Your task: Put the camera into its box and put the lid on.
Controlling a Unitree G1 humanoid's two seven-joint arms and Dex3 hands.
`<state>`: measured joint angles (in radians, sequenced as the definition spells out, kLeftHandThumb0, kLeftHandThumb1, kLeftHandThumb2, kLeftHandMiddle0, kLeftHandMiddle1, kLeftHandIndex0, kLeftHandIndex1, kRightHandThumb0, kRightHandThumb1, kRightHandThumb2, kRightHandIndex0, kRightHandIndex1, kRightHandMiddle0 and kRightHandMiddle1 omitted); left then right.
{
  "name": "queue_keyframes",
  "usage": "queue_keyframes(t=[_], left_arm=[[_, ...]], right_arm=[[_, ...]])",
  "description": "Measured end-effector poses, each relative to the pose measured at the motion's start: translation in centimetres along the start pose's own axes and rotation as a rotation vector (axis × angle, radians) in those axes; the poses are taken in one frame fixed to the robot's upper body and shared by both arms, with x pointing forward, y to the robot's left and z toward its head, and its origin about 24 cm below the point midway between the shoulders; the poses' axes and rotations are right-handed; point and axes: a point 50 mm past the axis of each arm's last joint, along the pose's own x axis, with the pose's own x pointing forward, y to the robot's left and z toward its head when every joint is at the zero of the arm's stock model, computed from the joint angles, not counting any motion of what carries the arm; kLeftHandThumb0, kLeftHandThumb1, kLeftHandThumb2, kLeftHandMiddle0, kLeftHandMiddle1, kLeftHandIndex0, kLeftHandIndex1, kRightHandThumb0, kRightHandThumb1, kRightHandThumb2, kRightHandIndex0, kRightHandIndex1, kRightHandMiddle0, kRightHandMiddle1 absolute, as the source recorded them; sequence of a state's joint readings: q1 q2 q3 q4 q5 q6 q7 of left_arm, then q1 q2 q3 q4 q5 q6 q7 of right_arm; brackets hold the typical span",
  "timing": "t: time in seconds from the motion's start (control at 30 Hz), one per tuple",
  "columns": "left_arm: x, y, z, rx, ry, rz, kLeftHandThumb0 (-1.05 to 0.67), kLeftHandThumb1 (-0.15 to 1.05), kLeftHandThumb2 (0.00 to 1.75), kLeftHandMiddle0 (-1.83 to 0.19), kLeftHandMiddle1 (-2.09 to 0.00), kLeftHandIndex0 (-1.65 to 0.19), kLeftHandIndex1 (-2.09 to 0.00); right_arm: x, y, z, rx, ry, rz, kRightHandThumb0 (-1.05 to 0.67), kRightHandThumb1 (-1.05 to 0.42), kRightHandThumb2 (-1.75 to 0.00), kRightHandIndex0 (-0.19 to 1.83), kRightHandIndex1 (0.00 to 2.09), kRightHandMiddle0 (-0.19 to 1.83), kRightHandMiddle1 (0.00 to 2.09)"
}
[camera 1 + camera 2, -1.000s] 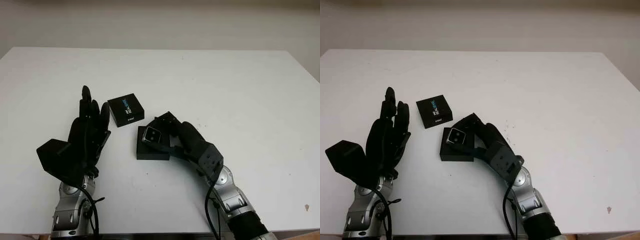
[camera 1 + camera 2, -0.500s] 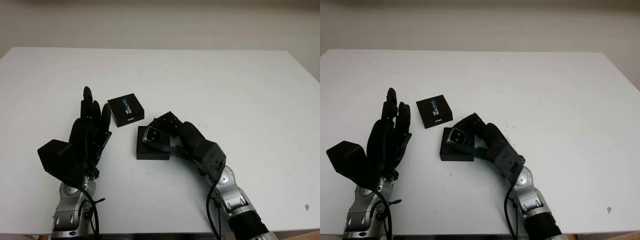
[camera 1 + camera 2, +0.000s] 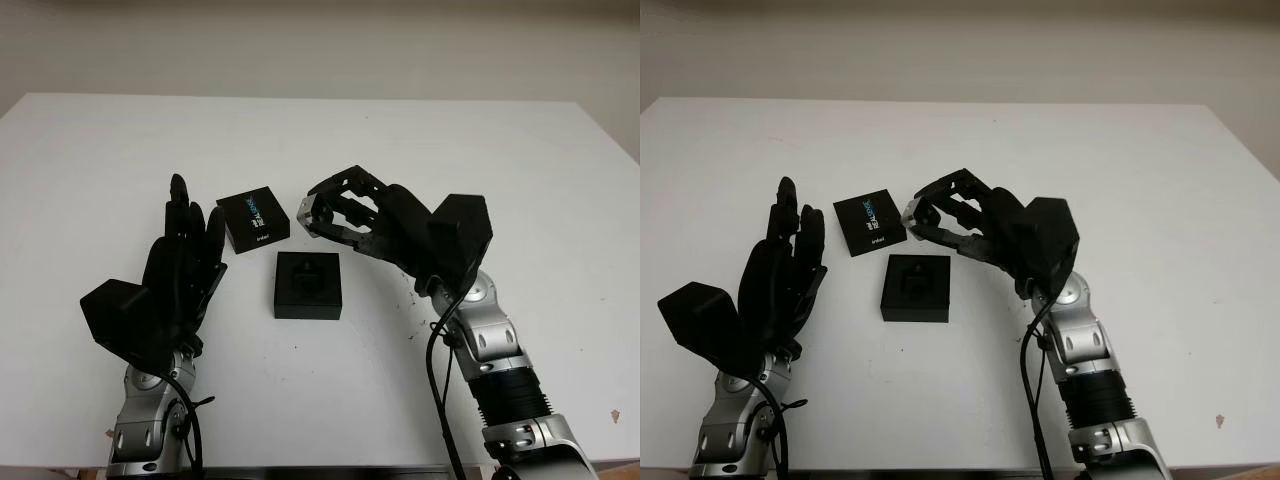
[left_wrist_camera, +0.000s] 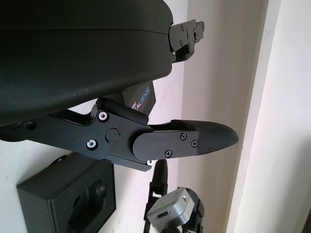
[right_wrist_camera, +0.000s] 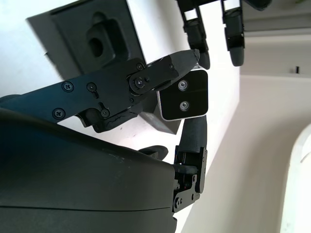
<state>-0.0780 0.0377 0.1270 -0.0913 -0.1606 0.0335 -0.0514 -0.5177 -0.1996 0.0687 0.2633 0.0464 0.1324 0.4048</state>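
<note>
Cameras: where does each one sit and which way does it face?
Left eye: head, facing down at the white table; both arms show.
Right eye: same, set slightly aside.
Left wrist: beside open left hand, toward black foam-lined box.
Right wrist: behind right hand gripping small silver camera.
Wrist views share the box; the printed black lid lies beside it.

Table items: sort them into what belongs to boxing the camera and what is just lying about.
Belongs to the job:
- small silver square camera, held in the right hand above the table
- open black box base with moulded insert
- black printed lid, lying beyond the base
- left hand, open, beside the base

Just lying about:
- nothing on the white table apart from these
</note>
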Motion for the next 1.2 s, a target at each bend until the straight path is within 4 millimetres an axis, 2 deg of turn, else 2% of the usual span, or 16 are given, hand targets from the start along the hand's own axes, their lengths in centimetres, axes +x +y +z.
queue_keyframes(t=[0.43,0.63,1.0,1.2], left_arm=[[0.0,-0.2,0.0,-0.005,-0.011,-0.005,-0.67,1.05,0.44,0.19,0.00,0.19,0.00],[0.0,-0.3,-0.1,-0.006,-0.009,-0.003,-0.67,1.05,0.43,0.19,0.00,0.19,0.00],[0.0,-0.3,-0.1,-0.009,-0.008,0.002,-0.66,1.05,0.44,0.19,0.00,0.19,0.00],[0.0,-0.3,-0.1,-0.010,-0.008,0.002,-0.67,1.05,0.43,0.19,0.00,0.19,0.00]], right_arm=[[0.5,-0.6,0.0,-0.183,0.134,0.216,-0.43,-0.92,-0.04,0.34,0.15,0.38,1.59],[0.5,-0.5,-0.1,-0.197,0.157,0.262,-0.43,-0.91,-0.05,0.34,0.14,0.41,1.61],[0.5,0.0,0.8,-0.196,0.174,0.265,-0.44,-0.94,-0.06,0.34,0.13,0.35,1.69],[0.4,0.2,0.4,-0.202,0.190,0.259,-0.43,-0.94,-0.06,0.34,0.13,0.33,1.72]])
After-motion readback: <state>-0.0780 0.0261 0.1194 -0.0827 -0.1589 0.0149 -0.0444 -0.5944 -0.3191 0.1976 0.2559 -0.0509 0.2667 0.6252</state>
